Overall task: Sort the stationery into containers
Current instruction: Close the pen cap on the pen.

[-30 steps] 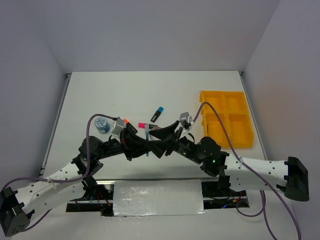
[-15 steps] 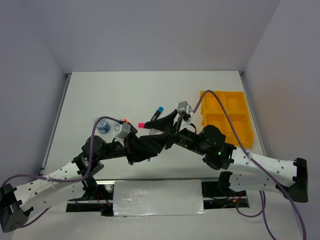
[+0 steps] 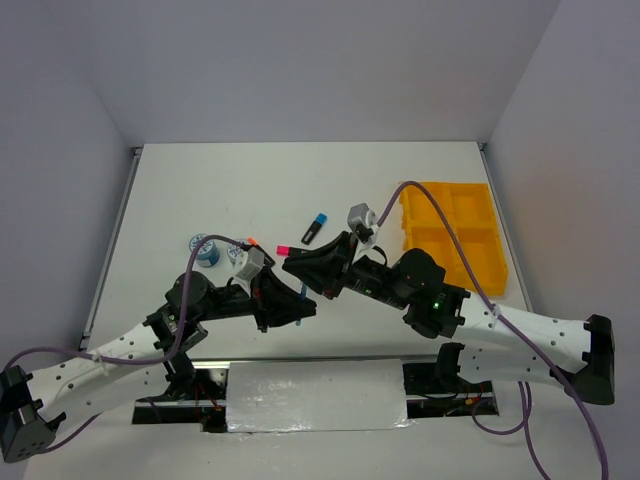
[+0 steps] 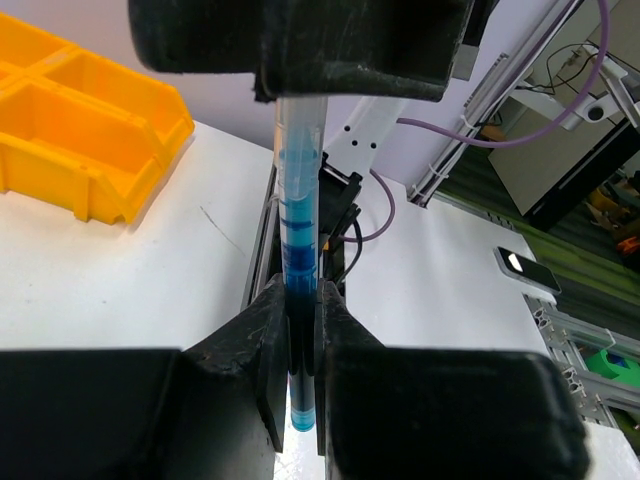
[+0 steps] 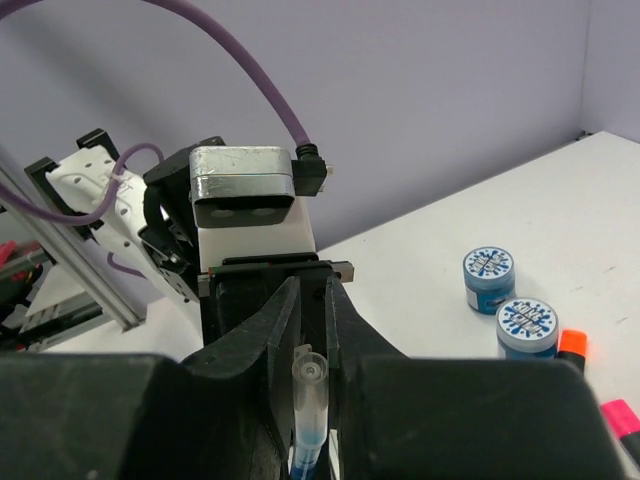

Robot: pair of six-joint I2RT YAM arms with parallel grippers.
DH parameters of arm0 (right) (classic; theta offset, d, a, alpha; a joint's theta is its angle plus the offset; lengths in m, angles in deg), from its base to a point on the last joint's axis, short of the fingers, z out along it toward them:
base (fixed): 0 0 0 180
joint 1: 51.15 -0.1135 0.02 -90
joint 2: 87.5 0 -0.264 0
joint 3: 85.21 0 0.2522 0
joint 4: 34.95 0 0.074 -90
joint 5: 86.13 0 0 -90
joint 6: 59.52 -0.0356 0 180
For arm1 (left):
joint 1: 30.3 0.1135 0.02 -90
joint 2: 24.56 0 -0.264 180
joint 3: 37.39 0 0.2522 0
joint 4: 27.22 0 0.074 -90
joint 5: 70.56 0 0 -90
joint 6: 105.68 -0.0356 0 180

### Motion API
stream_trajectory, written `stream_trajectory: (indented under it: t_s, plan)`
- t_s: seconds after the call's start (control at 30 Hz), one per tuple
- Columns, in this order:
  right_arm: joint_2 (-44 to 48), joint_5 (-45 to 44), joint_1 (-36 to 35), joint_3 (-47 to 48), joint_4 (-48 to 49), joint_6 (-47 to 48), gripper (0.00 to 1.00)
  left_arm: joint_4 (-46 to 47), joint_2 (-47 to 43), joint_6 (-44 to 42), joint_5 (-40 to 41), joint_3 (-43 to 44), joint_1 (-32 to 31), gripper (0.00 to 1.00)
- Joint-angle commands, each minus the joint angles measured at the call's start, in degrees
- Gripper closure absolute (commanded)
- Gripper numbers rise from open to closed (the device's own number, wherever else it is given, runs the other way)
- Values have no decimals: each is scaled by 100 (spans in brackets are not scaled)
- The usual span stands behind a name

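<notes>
Far left on my overhead feed, two small jars [image 3: 205, 249] sit just beside each other on the table [image 3: 220, 180]. The right wrist camera shows them as blue with patterned white tops. A little to their right lies an orange marker [image 3: 251, 241], its cap and black body clear of the left arm's cable. A pink marker [image 3: 283, 249] lies near it.

Below those I have the left gripper [image 3: 298, 306], reaching in from the lower left. Its jaws are clamped on one end of a thin blue pen [image 4: 300, 230]. On the left wrist feed both fingers [image 4: 265, 340] press the barrel from either side.

The pen runs straight from that grip into the right gripper [image 3: 297, 267]. That gripper comes in from the right and meets the left one tip to tip near the middle of the table. On the right wrist feed the pen's open end stands between the right fingers [image 5: 265, 330]. They sit tight against it, so I read those jaws as clamped on the pen too. It is held by both grippers at once, well apart from the tray.

Just beyond the right gripper a blue marker [image 3: 315, 229] lies on the table at a slant. Far right sits the yellow tray [image 3: 448, 205], its four compartments near the table's right edge, with the right arm's cable looping across its far-left corner.
</notes>
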Motion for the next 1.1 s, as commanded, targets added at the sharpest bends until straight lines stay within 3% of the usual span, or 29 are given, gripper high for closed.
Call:
stream_trajectory:
  t_s: [0.0,0.37,0.8,1.07]
  plan:
    - [-30,88,8,89,40,71,100,252,-45,-131,21,272,-17,100]
    - [128,-70,16,-815,724,-262,100,-82,-45,-324,372,1150,-26,100]
    - [-126,-422,-1,-1924,2210,-1018,100,1218,235,45,671,1379,-35,100]
    - [-592,-456,-89,-2494,2693,-1273,100,534,280,-341,960,2038,-35,100]
